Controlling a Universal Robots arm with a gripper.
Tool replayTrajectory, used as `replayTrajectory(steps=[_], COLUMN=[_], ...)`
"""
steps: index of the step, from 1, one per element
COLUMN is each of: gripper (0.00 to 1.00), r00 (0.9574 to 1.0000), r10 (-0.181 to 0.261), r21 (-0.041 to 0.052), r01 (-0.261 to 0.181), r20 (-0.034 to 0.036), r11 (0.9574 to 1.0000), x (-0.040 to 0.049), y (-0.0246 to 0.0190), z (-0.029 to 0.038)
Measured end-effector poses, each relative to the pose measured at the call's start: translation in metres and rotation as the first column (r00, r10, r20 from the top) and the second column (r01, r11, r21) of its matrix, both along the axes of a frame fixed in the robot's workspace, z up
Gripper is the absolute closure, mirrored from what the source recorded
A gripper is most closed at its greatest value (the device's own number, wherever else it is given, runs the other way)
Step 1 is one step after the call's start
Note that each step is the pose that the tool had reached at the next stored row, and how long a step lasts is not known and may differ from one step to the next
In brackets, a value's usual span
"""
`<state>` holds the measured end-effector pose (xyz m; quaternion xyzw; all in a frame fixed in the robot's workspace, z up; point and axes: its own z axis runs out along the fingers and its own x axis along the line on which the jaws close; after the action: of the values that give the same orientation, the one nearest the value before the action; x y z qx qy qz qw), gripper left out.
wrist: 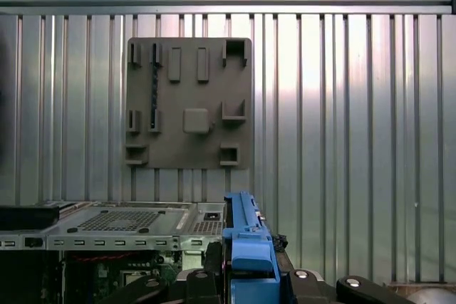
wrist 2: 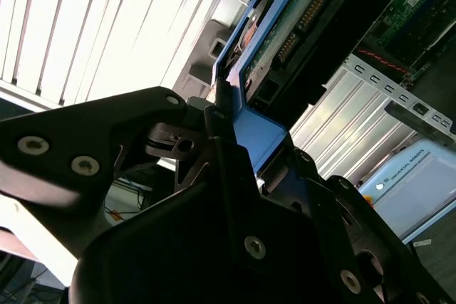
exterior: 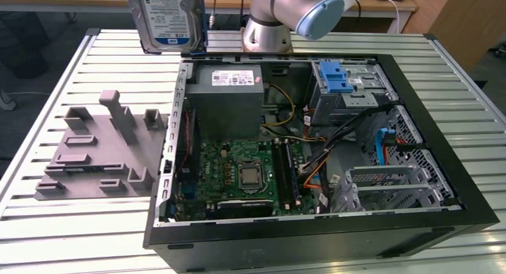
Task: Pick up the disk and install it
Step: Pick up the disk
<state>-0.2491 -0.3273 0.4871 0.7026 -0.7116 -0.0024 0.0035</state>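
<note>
While the gripper (wrist 2: 256, 140) pinches its blue rail, the disk (exterior: 169, 26) hangs upright above the table (exterior: 79, 226) beside the open computer case (exterior: 316, 235), blue-and-white label (exterior: 162, 10) showing.

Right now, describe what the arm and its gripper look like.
The arm is built of smooth silver-grey tubes, with a rounded pale-blue cap on one joint. The gripper is matte black, made of flat angular plates and linkages fastened with small silver screws.
</note>
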Motion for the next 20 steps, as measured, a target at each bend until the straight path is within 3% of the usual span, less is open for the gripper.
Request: replayTrajectory(steps=[20], gripper=[0.64], r00=[1.0000], r10=[0.000], r21=[0.0000], r01=[0.000], r20=[0.0000], r11=[1.0000], x=[0.0081], y=[0.0000], z=[0.0000])
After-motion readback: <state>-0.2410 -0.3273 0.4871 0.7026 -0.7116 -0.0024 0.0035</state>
